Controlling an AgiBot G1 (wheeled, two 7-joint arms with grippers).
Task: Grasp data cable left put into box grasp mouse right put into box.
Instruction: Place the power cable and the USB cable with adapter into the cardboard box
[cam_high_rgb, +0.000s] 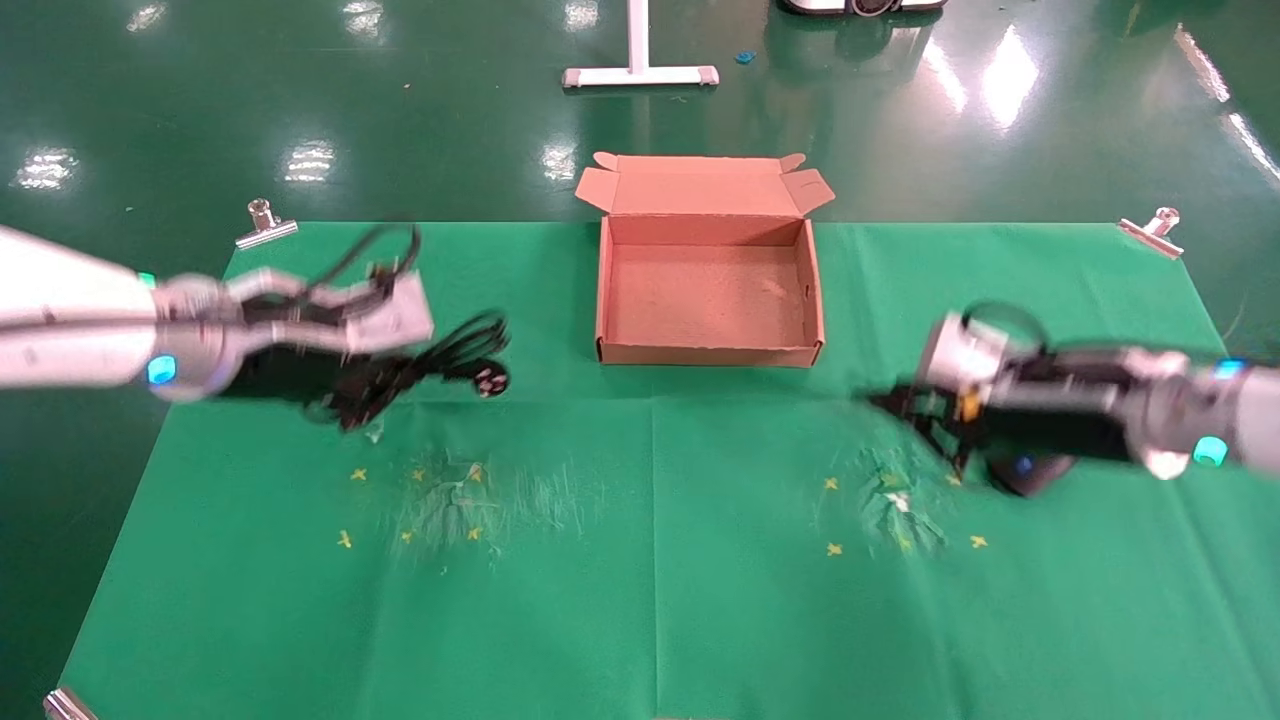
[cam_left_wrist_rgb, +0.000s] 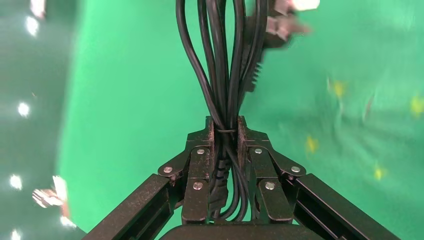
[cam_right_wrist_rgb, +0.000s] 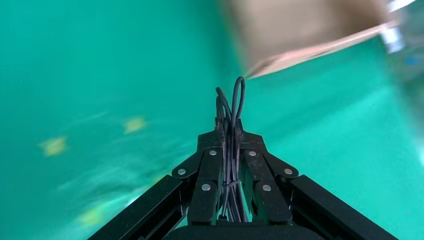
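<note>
The data cable (cam_left_wrist_rgb: 225, 75) is clamped at the tied waist of its bundle by the left gripper (cam_left_wrist_rgb: 227, 131), whose jaws press the loops together. Gripping at the tie keeps the long loops gathered, so the pronged plug (cam_high_rgb: 490, 380) hangs free on the side toward the box (cam_high_rgb: 708, 352). In the head view the bundle sits above the green table cover (cam_high_rgb: 640, 560), left of the box and apart from it.

The right gripper (cam_right_wrist_rgb: 231, 134) is closed on the mouse's thin cord (cam_right_wrist_rgb: 234, 102), not on the body. The mouse (cam_high_rgb: 1022, 474) appears as a dark oval below the right arm, probably dangling from that cord.

The box stands open and empty at the far middle of the cover, flap lid (cam_high_rgb: 700, 182) folded back, leaving access from either side.
</note>
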